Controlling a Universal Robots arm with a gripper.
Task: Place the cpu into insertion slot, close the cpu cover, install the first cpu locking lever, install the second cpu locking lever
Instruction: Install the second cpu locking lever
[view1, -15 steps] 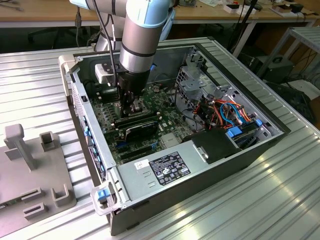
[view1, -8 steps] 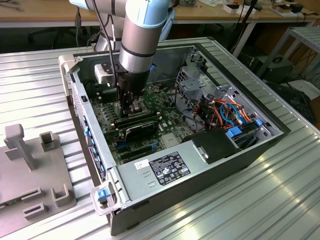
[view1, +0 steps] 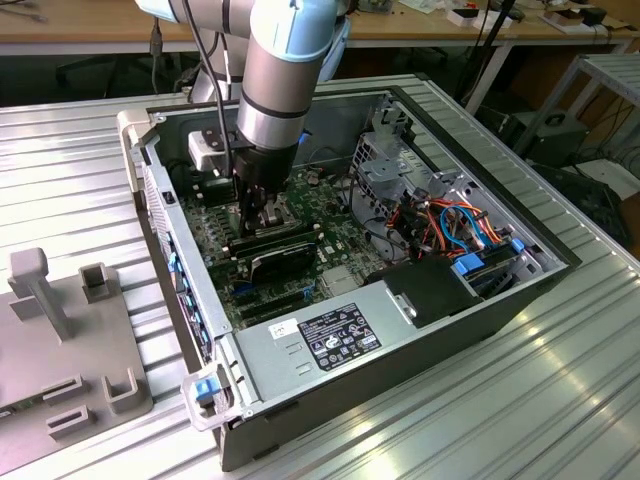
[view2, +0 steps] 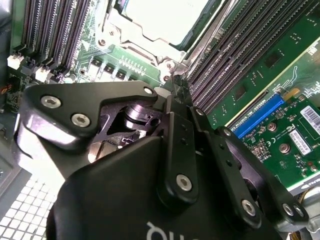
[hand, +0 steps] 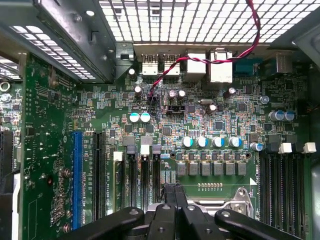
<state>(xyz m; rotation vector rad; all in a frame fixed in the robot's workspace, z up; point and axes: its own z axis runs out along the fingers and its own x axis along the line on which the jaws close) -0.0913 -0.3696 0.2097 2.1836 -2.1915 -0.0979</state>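
**One arm lowered over the seated chip**

One grey and light-blue robot arm (view1: 272, 90) is seen reaching down into an open black desktop computer case (view1: 400, 330), which lies on a ribbed metal table (view1: 520, 400). Its black gripper (view1: 262, 205) is held low over the green motherboard (hand: 210, 125), just above the socket area.

In the second wrist view, the gripper (view2: 176, 85) is shown with its black fingers (view2: 181, 97) pressed together, nothing being grasped between them; the tips hover just beside the corner of the socket. The flat square cpu with a dull silver-grey top (view2: 167, 15) is seen lying flat inside the silvery-rimmed insertion slot (view2: 172, 64). The thin silvery cpu cover (view2: 130, 32) is seen framing the chip's edges. Whether either locking lever is latched cannot be told.

Long black memory slots (view2: 240, 55) run beside the socket, and a bright blue card slot (view2: 260, 115) lies further off. In the first wrist view, a twisted red and black wire (hand: 210, 55) is seen crossing above the board. A grey plastic fixture (view1: 70, 340) rests on the table at the exterior view's left, well apart from the case.
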